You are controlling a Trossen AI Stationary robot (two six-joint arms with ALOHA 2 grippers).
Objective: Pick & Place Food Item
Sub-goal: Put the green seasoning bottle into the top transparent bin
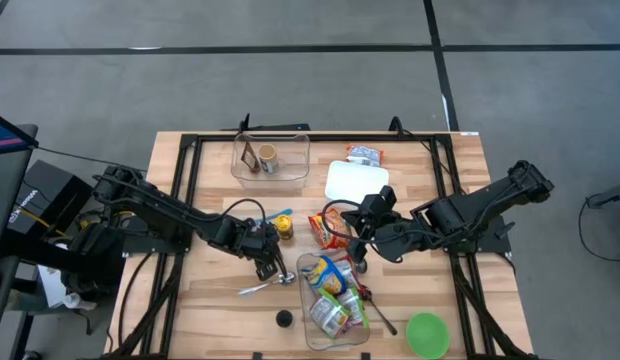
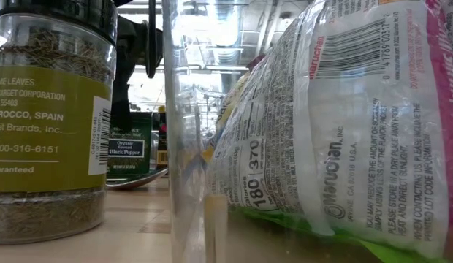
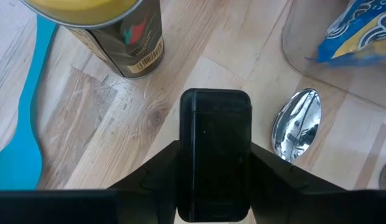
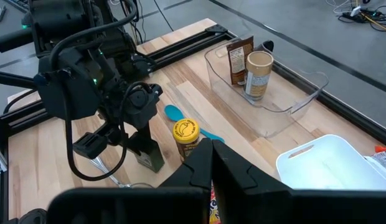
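My left gripper (image 1: 262,262) is shut on a small dark pepper tin (image 4: 150,155) near the table's middle. The tin also shows in the low view (image 2: 130,146) and the left wrist view (image 3: 216,143). A metal spoon (image 3: 297,127) lies next to it. My right gripper (image 1: 358,250) is shut and is over a red-orange snack bag (image 1: 326,228) that lies flat on the table; it does not touch the bag. A clear bin (image 1: 312,330) near the front edge holds several food packets. A ramen packet (image 2: 343,124) leans inside it. My left gripper pinches the tin's two opposite sides (image 3: 188,168) between its two fingers (image 3: 157,174), at the tin's upper part. The fingers come from above, slanting down. The tin stands about upright below them, its lower end (image 4: 154,167) at the table; whether it rests there I cannot tell.
A yellow-lidded can (image 1: 283,227) and a blue spatula (image 1: 279,213) are just beyond the tin. A second clear bin (image 1: 295,160) with a cup and a brown packet stands at the far edge, beside a white tray (image 1: 355,181). A green bowl (image 1: 427,335) and a spice jar (image 2: 51,117) stand near the front.
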